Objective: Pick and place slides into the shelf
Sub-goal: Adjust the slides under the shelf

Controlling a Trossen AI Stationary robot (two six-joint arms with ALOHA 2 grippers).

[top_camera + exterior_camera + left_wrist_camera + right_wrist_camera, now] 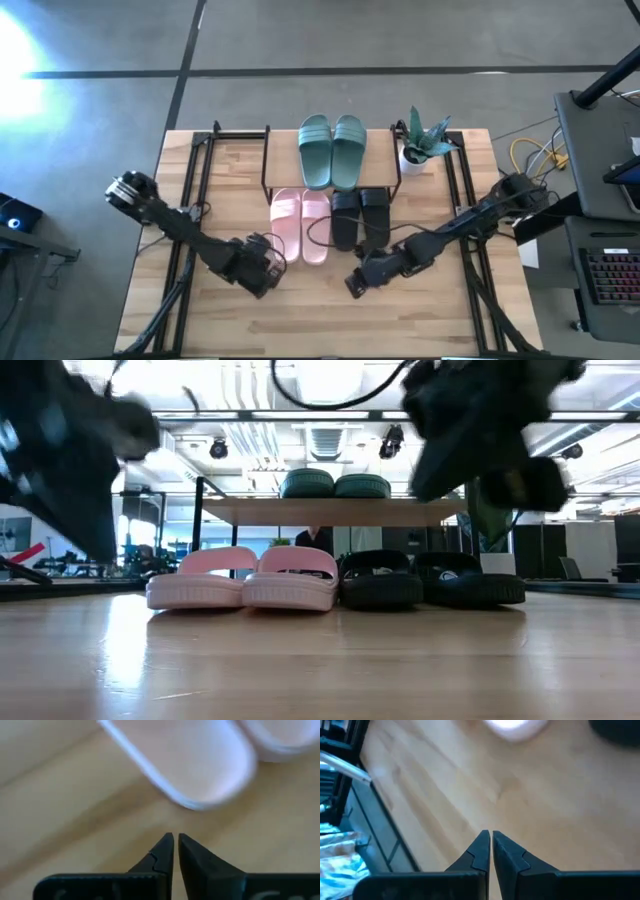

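The teal-green pair [332,150] lies on the shelf's top board [330,510]. Under the shelf, the pale pink pair [300,224] and the black pair [360,214] rest sole-down on the table, side by side; the low view shows the pink pair [243,578] left of the black pair [432,578]. My left gripper [268,268] hovers near the pink heels, shut and empty; its wrist view shows a pink heel [200,765] ahead of my left gripper [175,840]. My right gripper [355,285] sits near the black heels, shut and empty; its wrist view shows my right gripper [489,839] over bare wood.
A small potted plant [424,140] stands at the table's far right, beside the shelf. Black metal frame rails [196,190] run along both table sides. Bare wooden tabletop [320,320] lies between the grippers and the near edge.
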